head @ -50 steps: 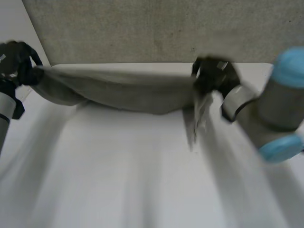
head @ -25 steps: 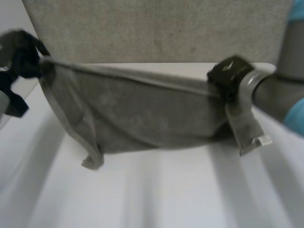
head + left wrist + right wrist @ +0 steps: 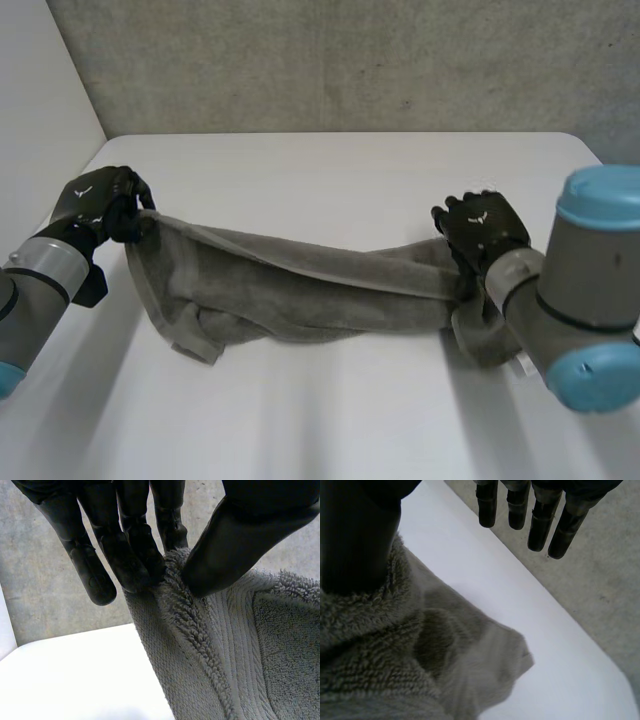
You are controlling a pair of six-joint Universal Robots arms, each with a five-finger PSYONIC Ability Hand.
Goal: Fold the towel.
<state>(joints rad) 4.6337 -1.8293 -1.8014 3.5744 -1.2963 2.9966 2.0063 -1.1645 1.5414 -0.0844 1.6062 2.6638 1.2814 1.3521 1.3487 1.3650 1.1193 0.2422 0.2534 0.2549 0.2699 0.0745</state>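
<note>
1. I see the towel (image 3: 300, 290) stretched as a sagging, bunched band across the white table (image 3: 350, 170), spanning from one arm to the other.
2. My left robot hand (image 3: 100, 205) pinches the towel's left corner between fingers (image 3: 135, 555) and thumb (image 3: 225, 545).
3. My right robot hand (image 3: 480, 228) is spread at the towel's right end, its fingers straight and clear of the cloth and its thumb against the pile.

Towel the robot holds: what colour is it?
Grey towel, looped pile with a ribbed border band; clearest in the left wrist view.
</note>
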